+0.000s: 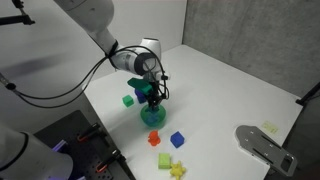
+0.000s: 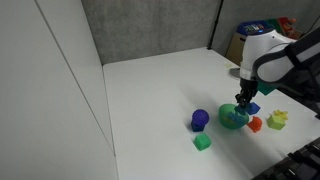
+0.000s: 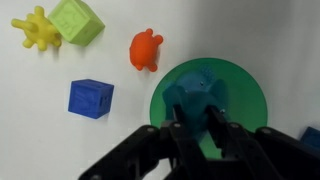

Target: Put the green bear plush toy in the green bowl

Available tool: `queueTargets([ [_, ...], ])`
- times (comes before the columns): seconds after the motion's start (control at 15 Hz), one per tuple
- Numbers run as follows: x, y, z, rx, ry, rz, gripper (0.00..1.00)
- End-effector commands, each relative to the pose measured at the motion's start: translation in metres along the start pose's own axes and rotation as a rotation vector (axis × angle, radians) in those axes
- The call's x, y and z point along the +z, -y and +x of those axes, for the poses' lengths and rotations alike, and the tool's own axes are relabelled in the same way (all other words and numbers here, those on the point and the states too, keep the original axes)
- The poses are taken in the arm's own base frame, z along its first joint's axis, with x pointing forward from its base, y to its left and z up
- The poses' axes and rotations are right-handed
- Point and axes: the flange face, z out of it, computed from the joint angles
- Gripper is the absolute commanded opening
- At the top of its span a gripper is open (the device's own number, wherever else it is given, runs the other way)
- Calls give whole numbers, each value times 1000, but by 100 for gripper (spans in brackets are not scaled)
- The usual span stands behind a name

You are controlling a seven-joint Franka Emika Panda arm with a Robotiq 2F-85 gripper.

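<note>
The green bowl sits on the white table, and it shows in both exterior views. My gripper is shut on the green bear plush toy, a dark teal lump. It holds the toy directly over the bowl's middle, low above it. In both exterior views the gripper points straight down at the bowl. The toy is mostly hidden by the fingers there.
Around the bowl lie a blue block, an orange toy, a yellow toy and a light green cube. A purple ball on a blue block and a green cube stand on the bowl's other side. A grey device lies near a table corner.
</note>
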Motion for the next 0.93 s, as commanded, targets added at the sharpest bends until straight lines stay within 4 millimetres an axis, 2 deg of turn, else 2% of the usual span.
queueTargets([
  [0.0, 6, 8, -5, 5, -36, 5, 10],
  [0.07, 8, 9, -5, -1, -42, 5, 18],
  [0.13, 9, 9, -5, -3, -47, 6, 54],
  [0.27, 6, 9, -5, -4, -61, 10, 55],
  [0.47, -6, 6, -3, 1, -88, 13, 78],
  [0.67, -29, -1, -2, 20, -106, 8, 99],
  [0.87, -56, -7, -5, 29, -127, 10, 100],
])
